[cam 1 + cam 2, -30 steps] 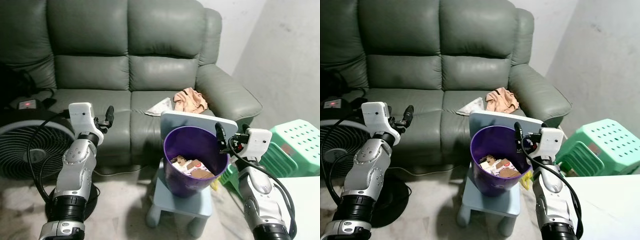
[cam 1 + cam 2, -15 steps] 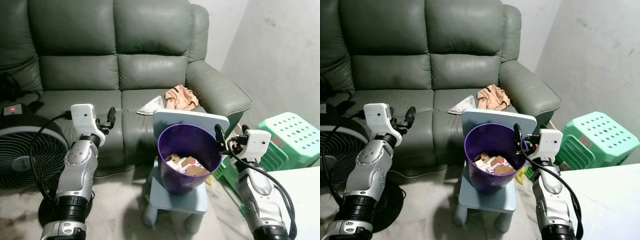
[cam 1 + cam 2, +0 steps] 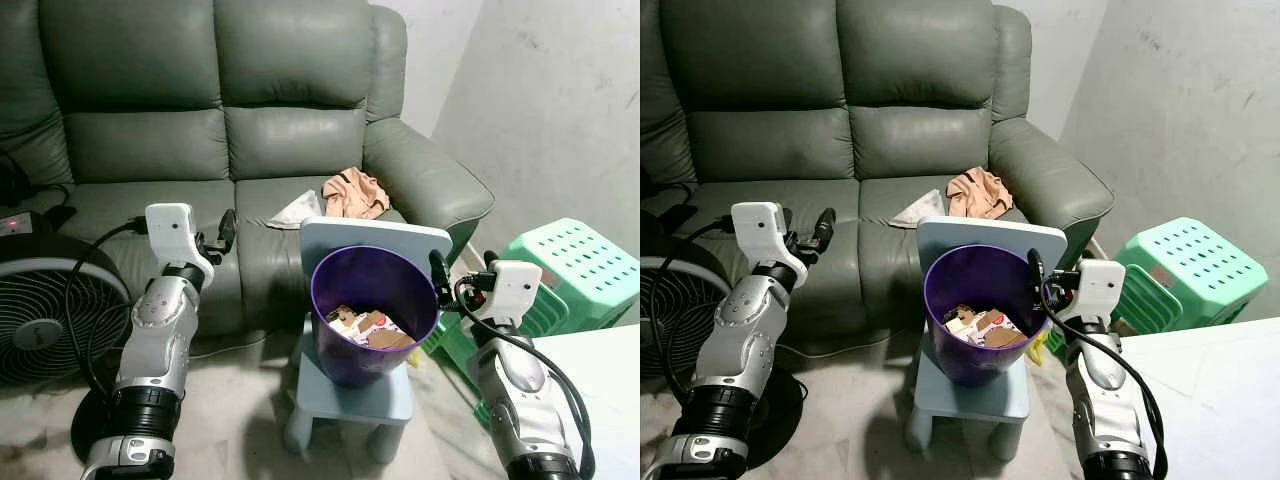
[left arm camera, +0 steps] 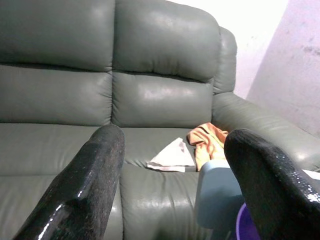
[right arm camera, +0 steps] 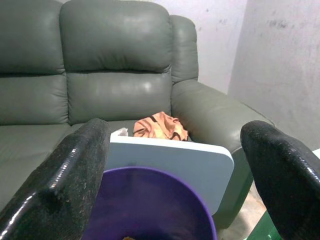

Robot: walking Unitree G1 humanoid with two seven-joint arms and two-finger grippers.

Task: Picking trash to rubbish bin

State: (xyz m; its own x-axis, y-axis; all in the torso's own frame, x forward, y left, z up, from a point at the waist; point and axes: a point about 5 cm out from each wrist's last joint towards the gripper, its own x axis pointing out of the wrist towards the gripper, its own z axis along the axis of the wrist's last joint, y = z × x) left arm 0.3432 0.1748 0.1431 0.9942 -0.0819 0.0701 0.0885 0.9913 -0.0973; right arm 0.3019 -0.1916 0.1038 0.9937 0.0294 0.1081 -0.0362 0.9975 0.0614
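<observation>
A purple rubbish bin (image 3: pixel 345 350) stands on a small light-blue chair (image 3: pixel 350 395) in front of a grey-green sofa (image 3: pixel 200 130). Paper and cardboard scraps (image 3: pixel 365 328) lie in the bin. On the sofa seat a crumpled peach-coloured piece (image 3: pixel 355 192) lies beside a flat white paper (image 3: pixel 298 210). My left gripper (image 3: pixel 215 238) hovers open and empty over the seat's front edge, left of the bin. Open and empty too, my right gripper (image 3: pixel 460 270) is at the bin's right rim. Its wrist view looks across the bin (image 5: pixel 150 210) to the peach piece (image 5: pixel 160 126).
A black floor fan (image 3: pixel 40 300) with its cable stands at the left. Stacked green plastic stools (image 3: pixel 575 265) are at the right by the wall. A white tabletop corner (image 3: pixel 600 390) is at the lower right. Bare floor lies in front of the chair.
The whole picture has shifted, so the camera moved: sofa, fan and bin sit further left. Both arms keep their pose with open fingers; nothing was picked up.
</observation>
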